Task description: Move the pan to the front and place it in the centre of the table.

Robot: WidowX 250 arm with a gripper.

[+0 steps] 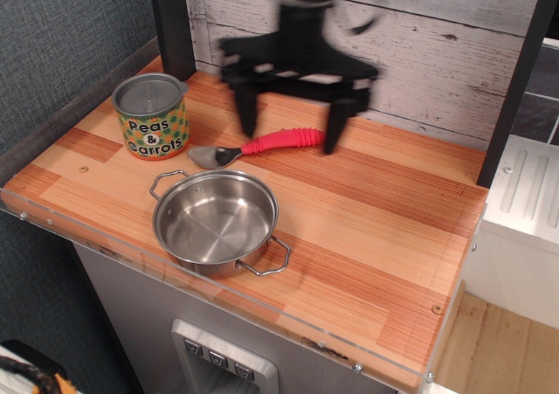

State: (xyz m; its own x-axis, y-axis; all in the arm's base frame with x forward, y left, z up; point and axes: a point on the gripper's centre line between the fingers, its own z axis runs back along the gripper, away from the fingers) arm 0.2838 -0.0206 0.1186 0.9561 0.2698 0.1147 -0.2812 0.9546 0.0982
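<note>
Overhead-oblique view of the work surface. The pan (216,224), a shallow polished steel vessel with two wire loop handles, stood upright and empty near the front edge of the table (376,228), left of the table's centre line and just behind the clear edge strip (253,311). Its handles pointed toward roughly 10 o'clock and 4 o'clock, the latter reaching toward the strip. Nothing touched the pan.

From the pan, the "Peas & Carrots" can (152,115) lay at about 11 o'clock, upright, lid on, near the table's left rear corner and clear of the pan. A spoon (256,145) with a red ribbed handle and a metal bowl lay flat at about 12 o'clock from the pan, its bowl nearest the can and its handle running toward 2 o'clock.

The gripper (288,119) appeared as a dark, motion-blurred shape above the rear of the table, in front of the whitewashed plank wall (419,53), at roughly 1 o'clock from the pan and well apart from it. Its two fingers (247,114) hung downward and were spread wide, one on each side of the spoon handle as seen from this angle (height above the spoon could not be judged), and they held nothing.
</note>
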